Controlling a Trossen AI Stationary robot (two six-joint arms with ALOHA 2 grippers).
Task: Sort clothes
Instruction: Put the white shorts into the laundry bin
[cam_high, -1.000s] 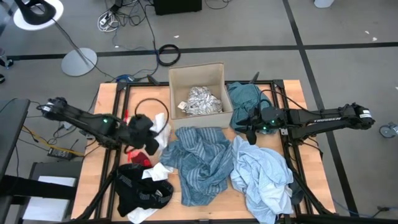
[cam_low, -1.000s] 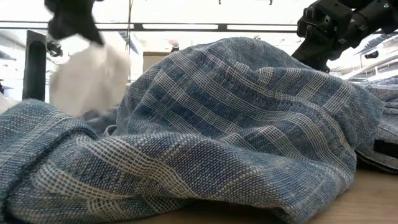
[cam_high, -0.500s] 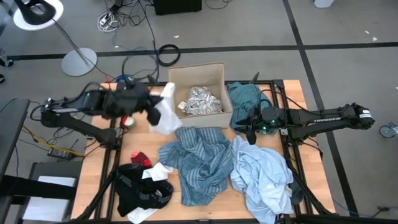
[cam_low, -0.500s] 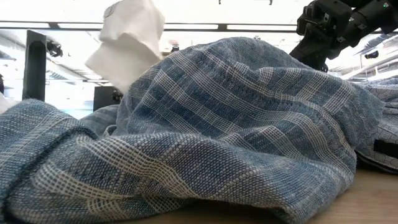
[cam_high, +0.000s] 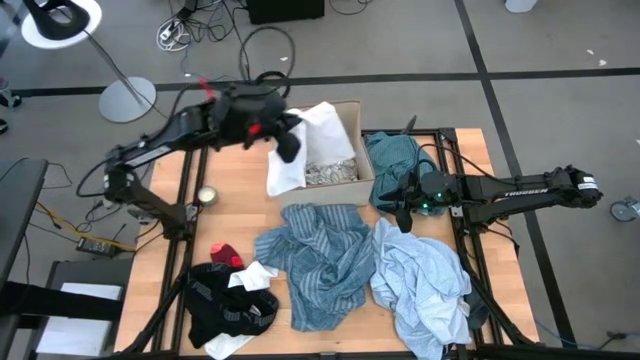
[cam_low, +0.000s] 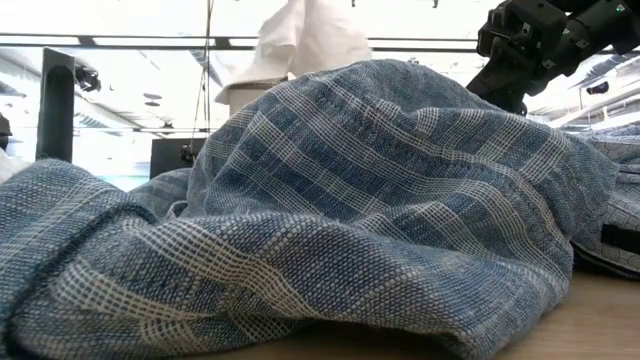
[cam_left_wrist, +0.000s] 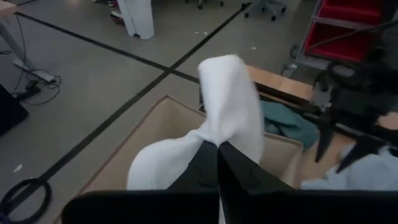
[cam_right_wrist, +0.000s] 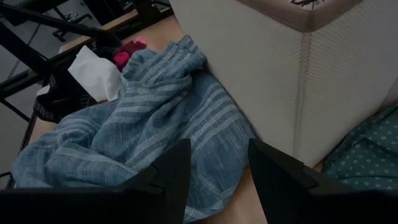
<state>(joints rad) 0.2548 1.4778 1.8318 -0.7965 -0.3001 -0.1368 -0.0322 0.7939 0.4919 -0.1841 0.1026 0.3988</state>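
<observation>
My left gripper (cam_high: 288, 140) is shut on the white sock (cam_high: 305, 140) above the left wall of the tan cardboard box (cam_high: 345, 112). The grey-white patterned piece (cam_high: 330, 170) lies in the box. My right gripper (cam_high: 400, 203) is open and empty, low by the box's right near corner, next to the teal top (cam_high: 392, 158). The blue striped shirt (cam_high: 320, 260), the pale blue shirt (cam_high: 420, 282), the black piece (cam_high: 230, 305) and the red sock (cam_high: 225, 253) lie on the table. My left gripper pinches the white sock at a fold near its middle (cam_left_wrist: 219, 134) between its two shut fingers. The sock bulges beyond the fingertips (cam_left_wrist: 231, 93), and a second part falls off to one side (cam_left_wrist: 155, 168). It is lifted clear of the table and hangs slack over the box's left wall.
A white piece (cam_high: 255, 275) lies by the black piece. A small round object (cam_high: 207, 196) sits on the table's left part. In the low view the blue striped shirt (cam_low: 380, 200) fills the foreground. Cables and a lamp base lie on the floor beyond the far edge.
My left gripper has gone up, toward the table's far edge and to the right, from the table's left middle to above the box's left wall. The white sock has gone with it, lifted clear of the table and swinging below the fingers.
</observation>
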